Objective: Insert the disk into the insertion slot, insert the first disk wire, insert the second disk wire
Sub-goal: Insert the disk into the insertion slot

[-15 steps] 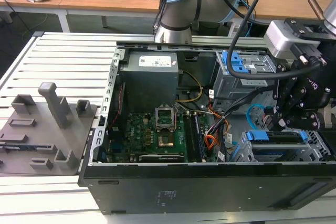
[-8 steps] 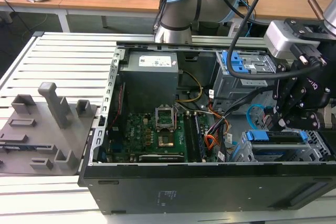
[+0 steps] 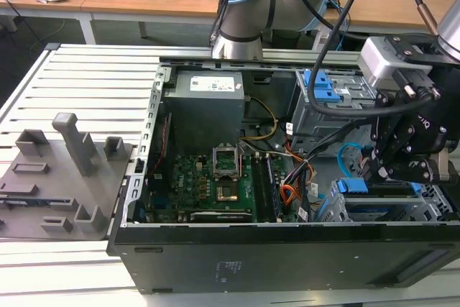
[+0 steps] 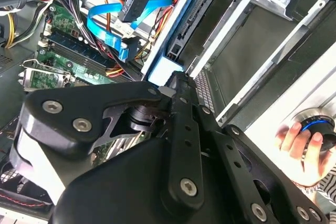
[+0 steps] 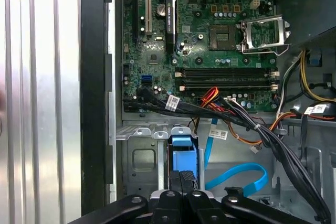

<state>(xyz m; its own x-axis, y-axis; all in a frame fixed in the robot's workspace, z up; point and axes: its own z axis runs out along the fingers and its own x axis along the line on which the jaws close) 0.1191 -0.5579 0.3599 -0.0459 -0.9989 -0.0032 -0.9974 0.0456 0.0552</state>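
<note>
Fingers of gripper (image 5: 184,177) drawn close, apparently resting against blue carrier edge of disk (image 5: 183,153). Disk sits in insertion slot (image 3: 440,203), low at exterior view's right; looks not fully home. Step in hand: disk insertion. Second disk wire (image 5: 239,174) loops loose just beside; first disk wire (image 3: 287,193) lies near board. Judgement: calls for straight push along cage, cables kept clear.

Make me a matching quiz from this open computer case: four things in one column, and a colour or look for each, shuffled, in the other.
1 claw
2 second disk wire
3 motherboard
4 disk

A green
B light-blue loop
C black
D framed in bright blue plastic

Pairs: 1-C, 2-B, 3-A, 4-D
</note>
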